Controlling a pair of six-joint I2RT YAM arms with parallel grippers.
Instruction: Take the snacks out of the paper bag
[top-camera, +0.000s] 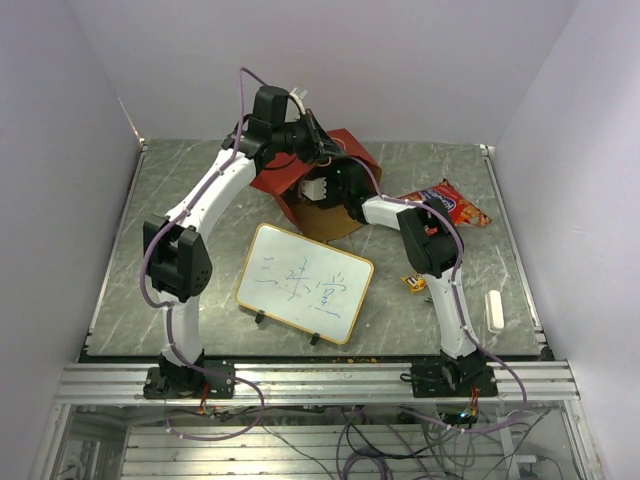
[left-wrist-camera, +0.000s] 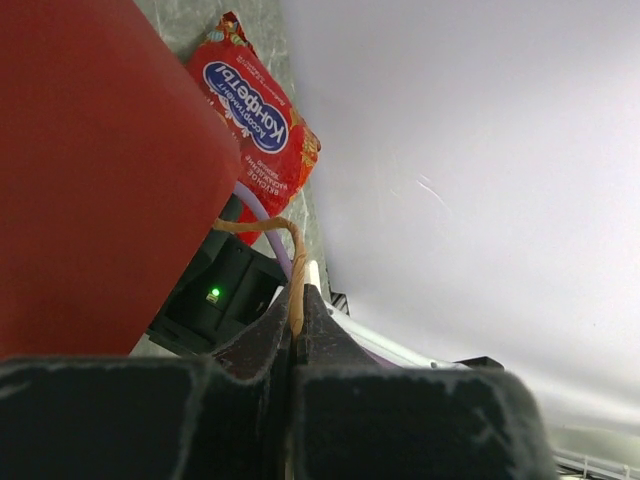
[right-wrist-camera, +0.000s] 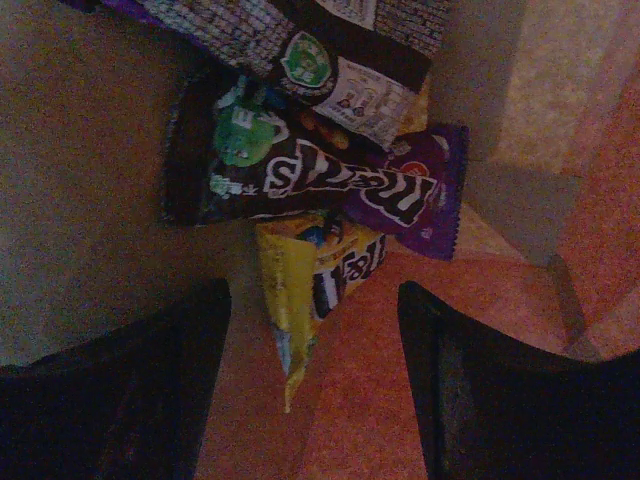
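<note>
Inside the tall paper bag, red outside and brown kraft within (left-wrist-camera: 90, 180), we find the right end effector (right-wrist-camera: 313, 330) with its two dark fingers spread wide and nothing between them, hovering over a heap of small candy packets. The yellow crinkly candy packet (right-wrist-camera: 315, 270) lies dead ahead of that open gap. Its long axis runs nearly straight toward the end effector and its pointed lower corner dips between the fingers, so we judge a short push forward and a squeeze across its narrow width would catch it. Just beyond it, the brown candy packet with white lettering (right-wrist-camera: 270, 175) lies crosswise, touching the yellow one, with its right end purple and a dark, silver-patterned packet (right-wrist-camera: 340, 60) farther back. The left end effector (left-wrist-camera: 295, 305) is pinched tight on the bag's thin tan string handle (left-wrist-camera: 262, 226), holding the bag while the right arm reaches inside. The right arm is clearly the nearer one to the candy. Out on the grey marbled counter (top-camera: 170, 175), the large red crinkly chip bag with a blue oval label (top-camera: 452, 205) lies to the right of the paper bag. A small orange-and-brown packet (top-camera: 413, 283) lies near the right arm's base, so we read the emptying as partly done.
</note>
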